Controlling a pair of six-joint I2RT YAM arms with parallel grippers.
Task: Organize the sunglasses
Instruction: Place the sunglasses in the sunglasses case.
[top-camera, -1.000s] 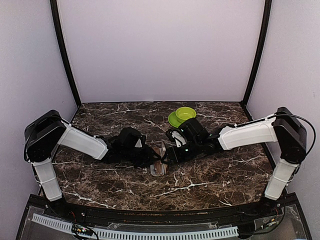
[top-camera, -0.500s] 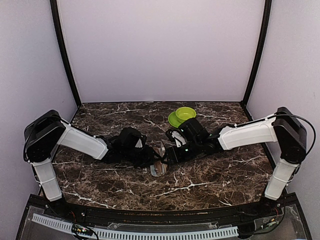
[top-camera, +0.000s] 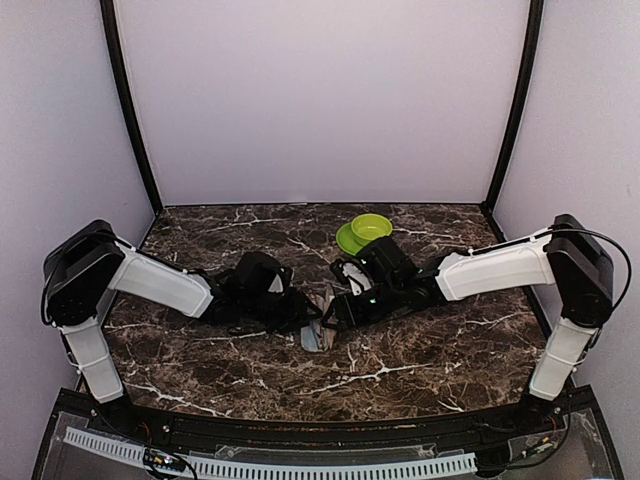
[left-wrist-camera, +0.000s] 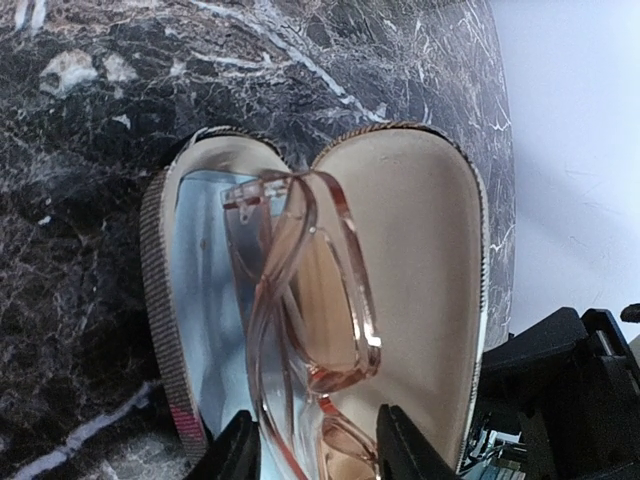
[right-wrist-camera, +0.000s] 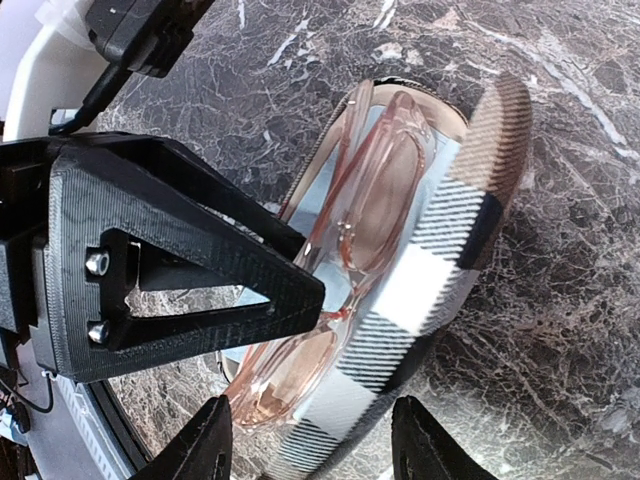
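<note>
- left wrist view: the case lies open on the marble table, one half lined pale blue, the other beige. the pink see-through sunglasses sit inside it, folded, standing on edge along the hinge line. the left gripper straddles their near end, and its fingers press in on both sides of the frame, clamped on it. only the fingertips show, and the bottom edge cuts off the glasses' near end. a black part of the other arm pokes in beyond the case's beige half.
- right wrist view: the case shows its black-and-white plaid outside, the sunglasses leaning against the inner side of that half. the left arm's black finger reaches in from the case's open side, its tip on the frame. the right gripper has its fingers spread, with the case's near end between them. whether they bite the case i cannot tell, since the bottom edge cuts off the contact.
- top view: both wrists crowd over the case and hide most of it, and the sunglasses are hard to make out. a green bowl sits beyond the case, well apart.
</note>
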